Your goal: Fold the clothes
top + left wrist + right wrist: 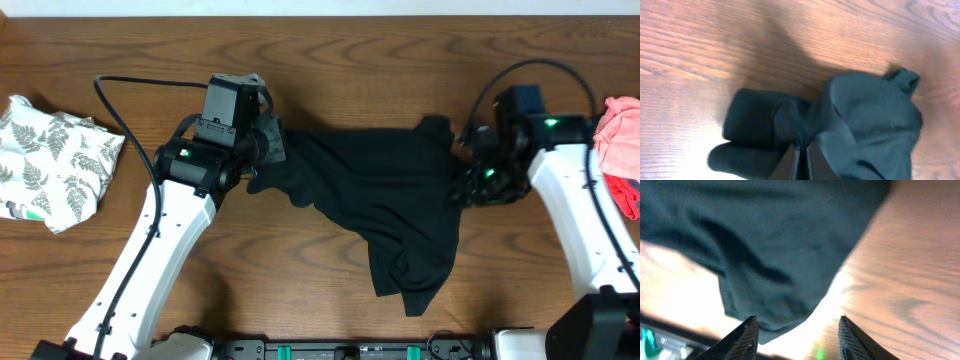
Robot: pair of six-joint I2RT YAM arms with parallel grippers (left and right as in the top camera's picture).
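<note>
L claw (802, 149) is clamped tight on the black garment (390, 210), which sprawls on the table (330, 60) btwn both arms. R claw (797, 322) sits w/ fingers apart at its right edge, gripping nothing. Fern-print cloth (50, 165) far left, pink piece (622, 128) far right.

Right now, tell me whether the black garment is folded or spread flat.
Neither: the black garment lies crumpled in loose wrinkles, one end pinched in the left hand, no neat fold anywhere.
</note>
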